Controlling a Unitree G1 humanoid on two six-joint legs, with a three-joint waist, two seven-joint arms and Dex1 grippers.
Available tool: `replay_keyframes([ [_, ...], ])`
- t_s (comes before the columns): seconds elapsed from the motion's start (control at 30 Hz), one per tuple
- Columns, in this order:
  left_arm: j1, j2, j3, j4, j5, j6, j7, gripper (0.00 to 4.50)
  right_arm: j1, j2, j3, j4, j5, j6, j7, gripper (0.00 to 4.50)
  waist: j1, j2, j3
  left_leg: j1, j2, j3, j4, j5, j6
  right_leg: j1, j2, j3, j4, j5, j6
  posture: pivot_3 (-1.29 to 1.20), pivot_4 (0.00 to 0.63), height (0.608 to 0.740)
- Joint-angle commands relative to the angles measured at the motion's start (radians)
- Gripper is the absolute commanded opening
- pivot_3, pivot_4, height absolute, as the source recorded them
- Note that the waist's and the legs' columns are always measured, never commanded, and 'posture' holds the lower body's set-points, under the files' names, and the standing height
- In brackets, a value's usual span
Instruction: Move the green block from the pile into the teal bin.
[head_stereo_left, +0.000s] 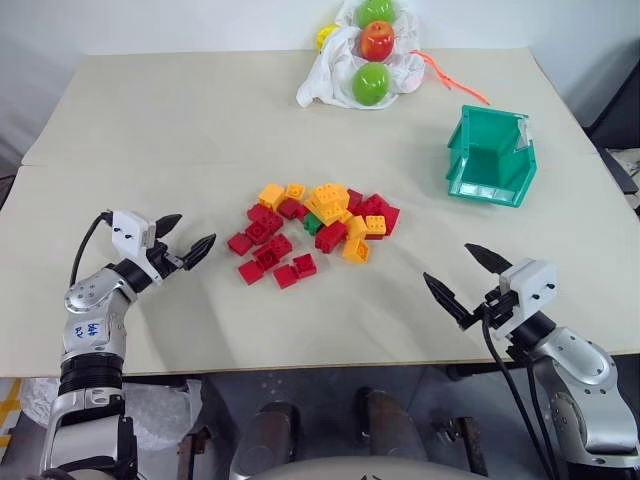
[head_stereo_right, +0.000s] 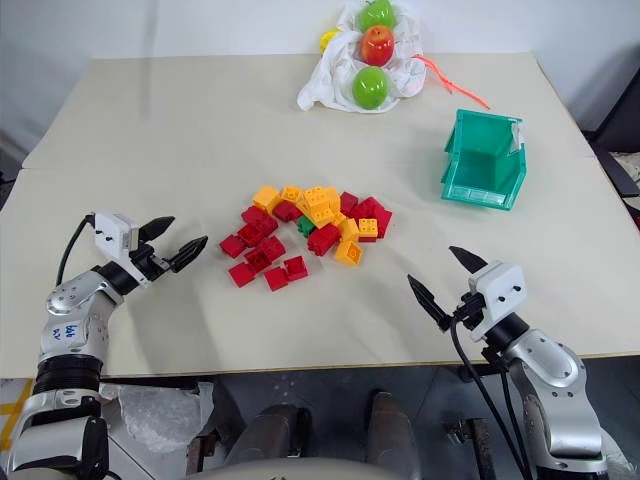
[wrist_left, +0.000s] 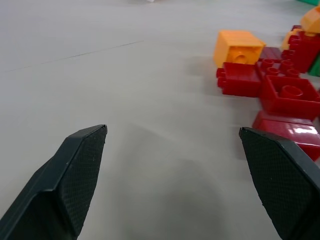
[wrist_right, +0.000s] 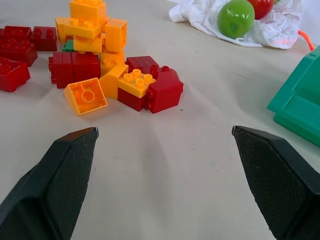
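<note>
right end effector (head_stereo_left: 468, 276) spread wide, empty | left end effector (head_stereo_left: 185, 238) spread, empty, beside pile (head_stereo_left: 315, 230)

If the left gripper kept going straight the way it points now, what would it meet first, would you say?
Probably the red bricks at the near left edge of the pile. The left gripper is open and aims that way over bare table, though depth is hard to judge.

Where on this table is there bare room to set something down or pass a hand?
Bare table stretches left of the white cloth with fruit. More lies between the pile and the teal bin, and along the near edge between the left gripper and right gripper. The pile itself is crowded.
</note>
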Motion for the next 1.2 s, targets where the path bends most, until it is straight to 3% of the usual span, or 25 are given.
replay_keyframes([
  [0.03,-0.013,0.012,0.024,-0.035,-0.028,0.011,-0.009,4.50,-0.001,-0.013,-0.011,-0.042,-0.001,-0.007,0.003,4.49,0.000,0.000,0.000,0.000,0.000,0.000,0.000,0.000,0.000,0.000,0.000,0.000,0.000,0.000,0.000,0.00,0.150,0.740],
  [0.33,-0.033,0.033,0.014,-0.051,-0.010,0.046,0.012,4.50,-0.023,-0.047,0.002,-0.087,0.014,0.071,0.012,4.49,-0.001,0.000,0.000,0.000,0.000,0.000,0.000,0.000,0.000,0.000,0.000,0.000,0.000,0.000,0.000,0.00,0.150,0.740],
  [0.7,-0.080,0.035,0.007,0.024,-0.004,-0.046,-0.054,4.50,-0.067,-0.078,0.019,-0.149,0.038,0.159,0.025,4.49,0.001,0.000,0.000,0.000,0.000,0.001,0.000,0.000,0.000,0.000,0.001,0.001,0.000,0.000,0.000,0.00,0.150,0.740],
  [0.97,-0.035,0.035,-0.031,-0.040,-0.019,-0.089,-0.202,4.50,-0.177,-0.067,0.116,-0.216,0.064,0.287,-0.004,4.49,-0.004,0.000,0.000,0.000,0.001,0.002,0.000,0.000,0.000,-0.001,0.001,0.002,0.000,0.000,0.000,0.00,0.150,0.740],
  [1.07,-0.009,0.054,-0.064,-0.054,-0.061,-0.166,-0.421,4.50,-0.370,-0.010,0.264,-0.214,-0.028,0.444,-0.122,3.96,-0.021,0.000,0.001,0.000,0.002,0.005,0.001,0.000,0.000,-0.002,0.001,0.004,0.001,0.000,0.000,0.00,0.150,0.740],
  [1.2,-0.044,0.054,-0.054,-0.008,-0.120,-0.162,-0.553,4.50,-0.534,0.061,0.380,-0.153,-0.072,0.569,-0.177,2.68,-0.024,0.001,0.001,0.000,0.003,0.005,0.002,0.000,-0.001,-0.004,0.001,0.004,0.003,0.000,-0.001,0.00,0.150,0.740],
])
